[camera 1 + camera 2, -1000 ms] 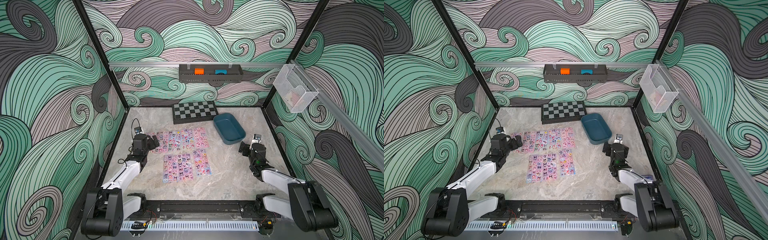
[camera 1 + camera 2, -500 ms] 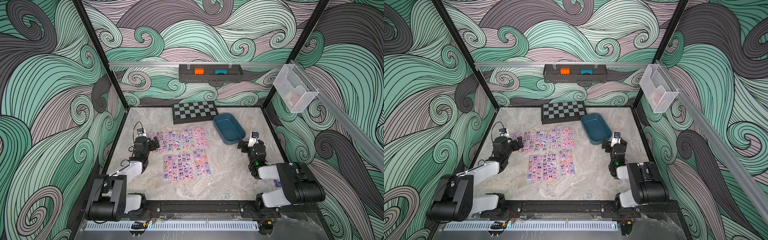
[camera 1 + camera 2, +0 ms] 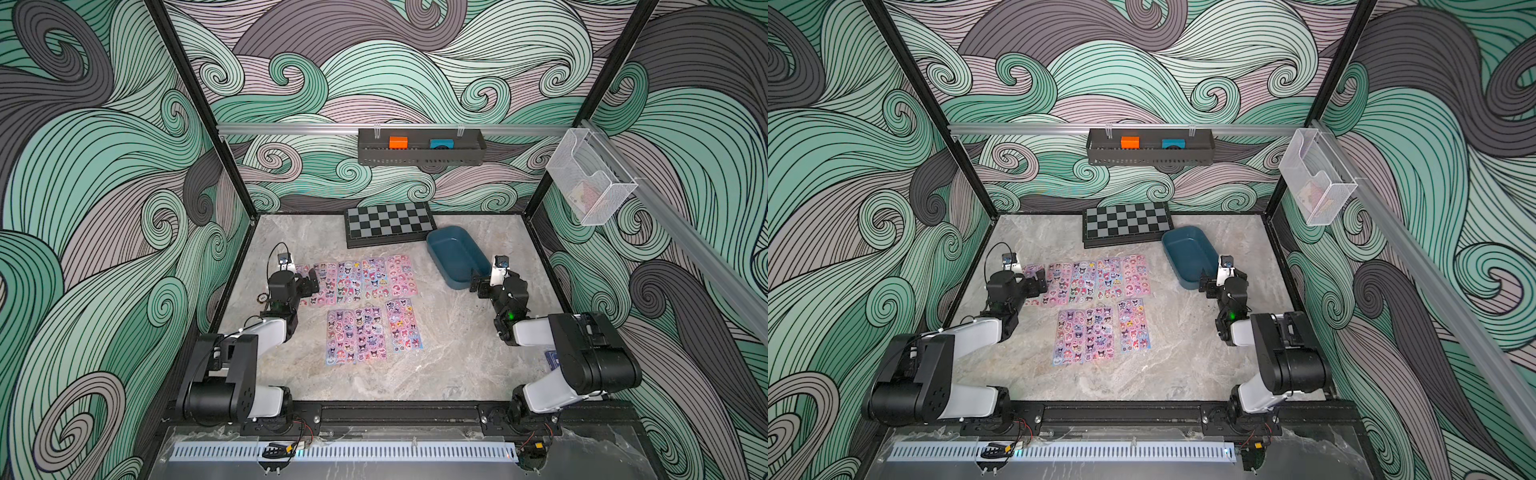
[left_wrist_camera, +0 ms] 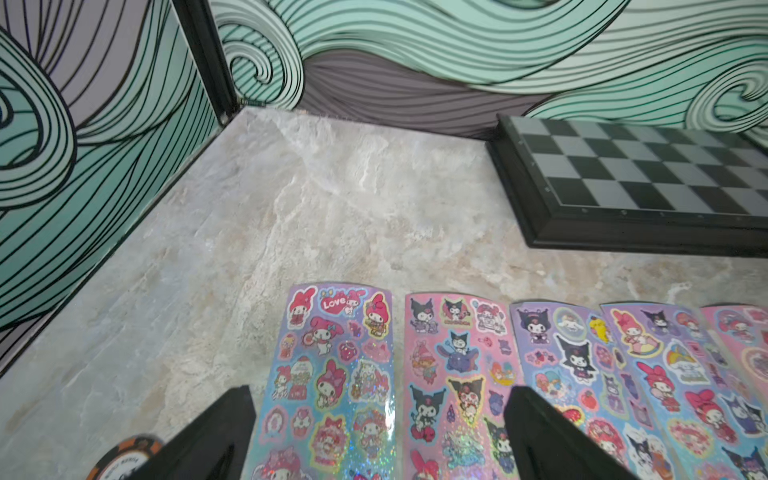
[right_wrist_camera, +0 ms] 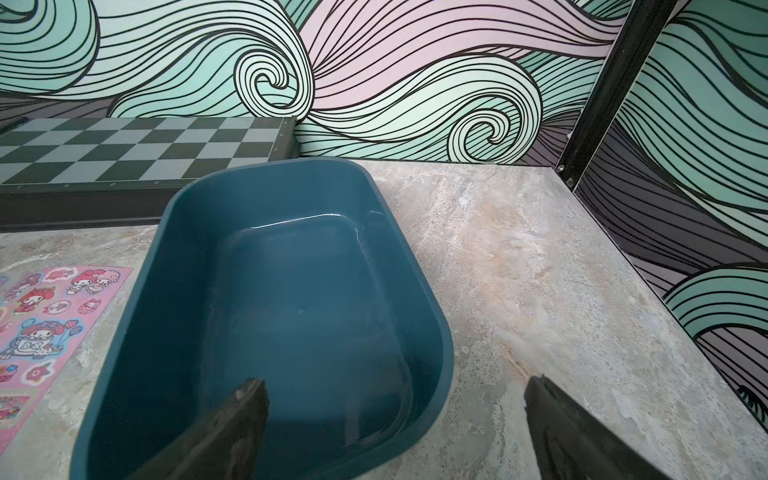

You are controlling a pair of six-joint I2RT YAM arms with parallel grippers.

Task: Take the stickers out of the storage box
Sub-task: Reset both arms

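Note:
Several stickers (image 3: 365,282) lie flat on the marble table in two rows, a longer far row and a shorter near row (image 3: 1088,334). The storage box (image 3: 455,255) stands to their right, a dark teal tub; the right wrist view shows the storage box (image 5: 187,249) empty. My left gripper (image 3: 309,286) is open, low over the left end of the far row, with two stickers (image 4: 332,374) showing between its fingers (image 4: 232,415). Just in front of the tub's near end, my right gripper (image 3: 478,284) is open and holds nothing; one fingertip (image 5: 249,399) is over the tub's near corner.
A black chessboard (image 3: 388,224) lies against the back wall, next to the tub. A black wall tray (image 3: 419,156) and a clear wall bin (image 3: 590,183) hang above. An orange chip (image 3: 262,297) lies by the left arm; a dark blue card box (image 3: 550,359) lies under the right arm.
Both arms have folded up, their elbows drawn in and raised toward the front rail, while both grippers stayed nearly in place and open. Stickers and tub have not moved.

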